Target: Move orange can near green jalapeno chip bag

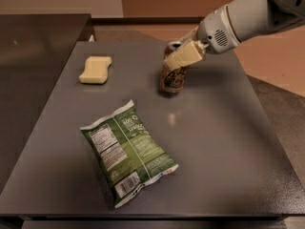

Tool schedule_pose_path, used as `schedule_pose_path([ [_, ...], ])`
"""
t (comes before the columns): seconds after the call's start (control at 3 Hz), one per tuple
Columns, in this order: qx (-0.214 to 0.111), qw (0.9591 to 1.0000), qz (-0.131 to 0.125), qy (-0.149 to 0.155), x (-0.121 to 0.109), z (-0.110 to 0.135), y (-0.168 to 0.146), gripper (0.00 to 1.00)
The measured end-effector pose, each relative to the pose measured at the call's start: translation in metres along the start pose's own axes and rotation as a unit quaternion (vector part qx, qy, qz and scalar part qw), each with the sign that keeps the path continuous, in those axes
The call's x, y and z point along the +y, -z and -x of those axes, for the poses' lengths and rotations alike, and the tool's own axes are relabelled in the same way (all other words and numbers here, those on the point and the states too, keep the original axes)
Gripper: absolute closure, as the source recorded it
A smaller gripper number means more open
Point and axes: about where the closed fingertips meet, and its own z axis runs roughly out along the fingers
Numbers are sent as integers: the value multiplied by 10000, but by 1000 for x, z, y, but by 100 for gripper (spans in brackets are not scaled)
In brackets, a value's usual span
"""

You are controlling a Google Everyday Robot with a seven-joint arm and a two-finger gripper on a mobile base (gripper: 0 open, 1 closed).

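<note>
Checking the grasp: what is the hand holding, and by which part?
The hand holds the can by its upper part, toward the far side of the table.

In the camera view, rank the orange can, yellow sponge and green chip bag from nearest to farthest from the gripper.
1. orange can, gripped at its top by the gripper, far centre-right.
2-3. yellow sponge, far left, and green jalapeno chip bag, front centre-left: too close to call.
</note>
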Motion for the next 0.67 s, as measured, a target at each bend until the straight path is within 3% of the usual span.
schedule_pose_path([
  [0.67, 347, 9993, 138, 82, 48, -21, 7, 100],
])
